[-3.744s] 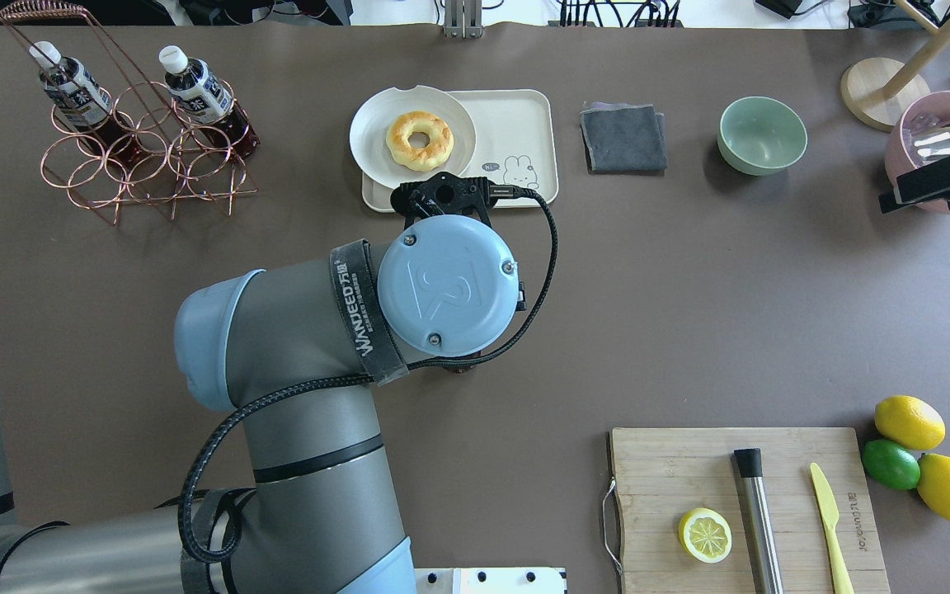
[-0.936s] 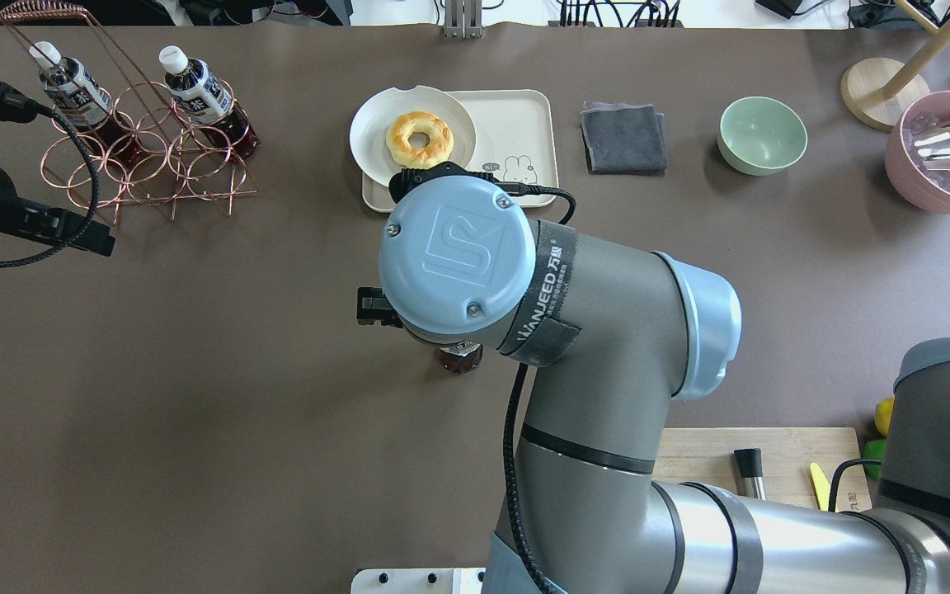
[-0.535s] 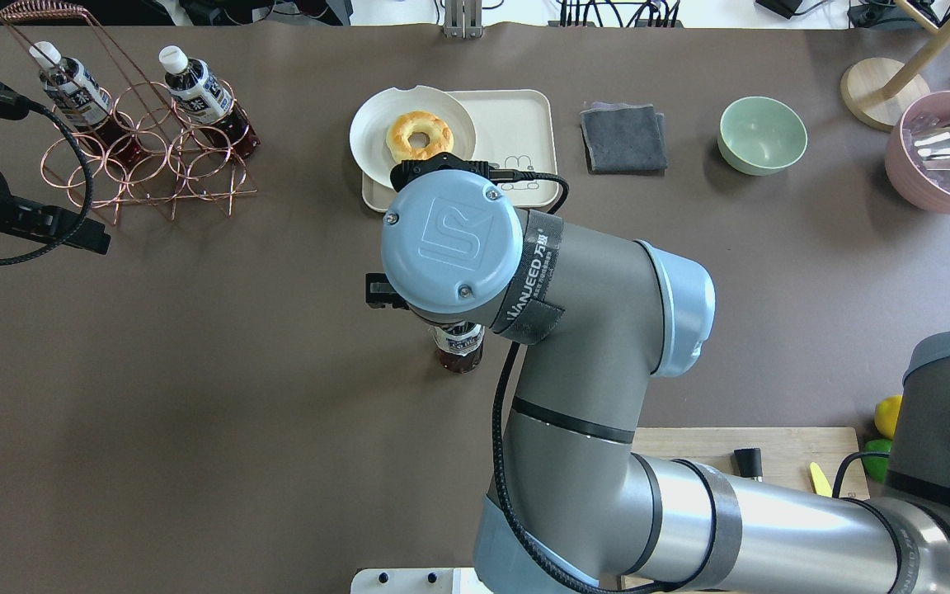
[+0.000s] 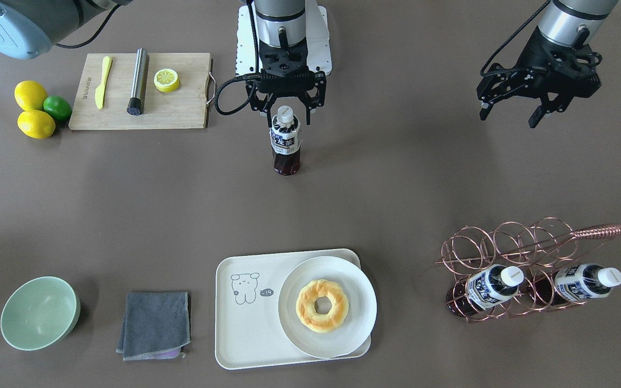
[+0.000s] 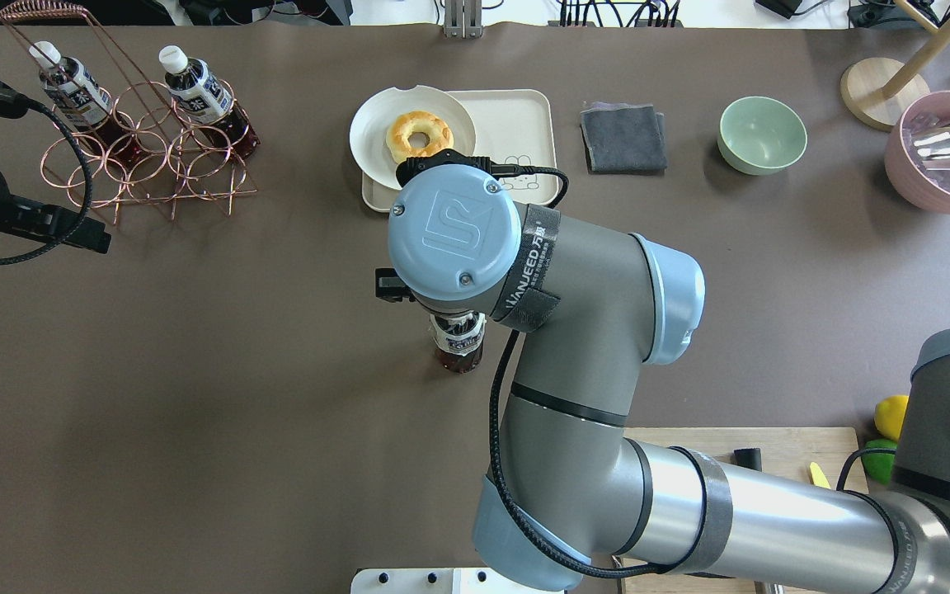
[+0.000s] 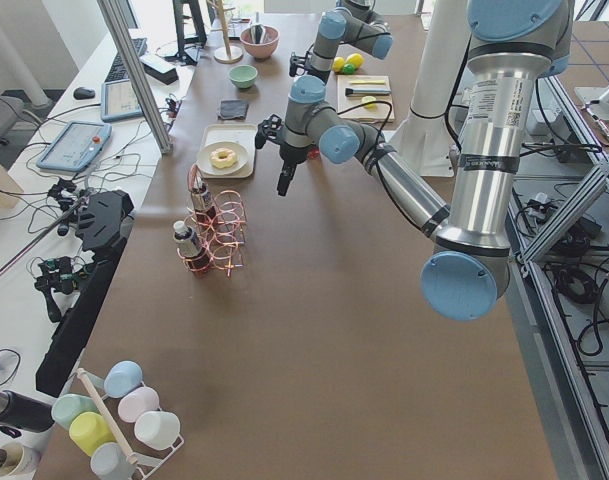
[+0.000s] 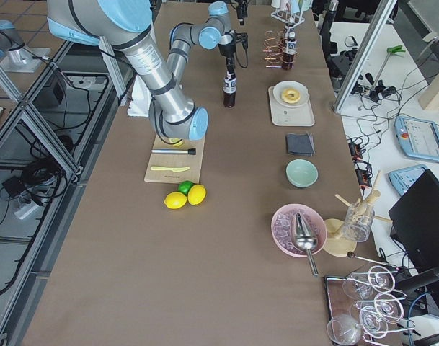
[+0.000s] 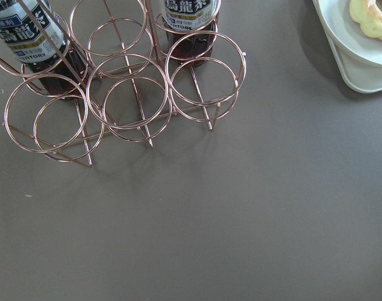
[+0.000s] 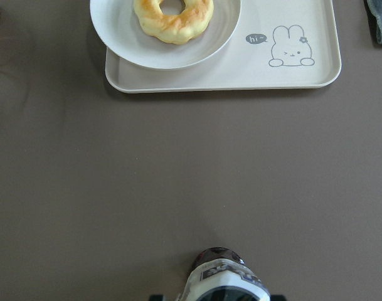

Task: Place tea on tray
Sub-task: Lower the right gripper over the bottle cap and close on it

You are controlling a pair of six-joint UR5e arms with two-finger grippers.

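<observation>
The right jaws stand open, one finger on each side of the white cap of the tea (image 4: 285, 141), gripping nothing; the bottle stands upright near the middle of the bench. The left jaws hang open and empty at the bench's end on the robot's left, out of the way. A grip taken this high could let the heavy body swing, and an off-centre close would likely knock the bottle over. The tray (image 4: 240, 334) lies at the operators' edge, and the plate (image 4: 361, 328) with its doughnut (image 4: 322, 305) fills its half toward the robot's left. Only the rabbit end is bare: set down carelessly, the tea could land on the rim and tip, or shove the plate
</observation>
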